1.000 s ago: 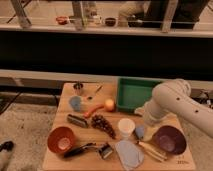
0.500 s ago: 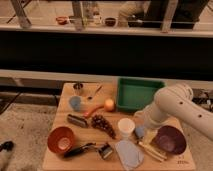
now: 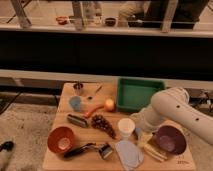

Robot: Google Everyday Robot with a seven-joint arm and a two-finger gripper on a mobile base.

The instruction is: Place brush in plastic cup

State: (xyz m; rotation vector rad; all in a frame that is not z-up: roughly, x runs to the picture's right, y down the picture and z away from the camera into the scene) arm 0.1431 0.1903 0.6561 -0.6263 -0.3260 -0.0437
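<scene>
The brush [image 3: 89,149] lies near the board's front edge, with its black handle pointing left and its pale bristle head [image 3: 106,151] on the right. A white cup [image 3: 126,127] stands upright in the middle of the board, and a small blue cup [image 3: 75,103] stands at the left. My white arm [image 3: 172,107] reaches in from the right. My gripper [image 3: 138,132] is well above the board, just right of the white cup, and is mostly hidden by the wrist. It is well to the right of the brush and not touching it.
On the wooden board [image 3: 60,162] are a green tray [image 3: 137,92], an orange bowl [image 3: 62,140], a purple bowl [image 3: 170,140], a dark block [image 3: 77,120], grapes [image 3: 103,124], a carrot [image 3: 94,109], an orange fruit [image 3: 109,104], a metal cup [image 3: 78,88], a grey cloth [image 3: 129,154] and yellow sponges [image 3: 152,150].
My arm has shifted slightly left and down, bringing the gripper closer to the white cup. The brush and the other objects have not moved.
</scene>
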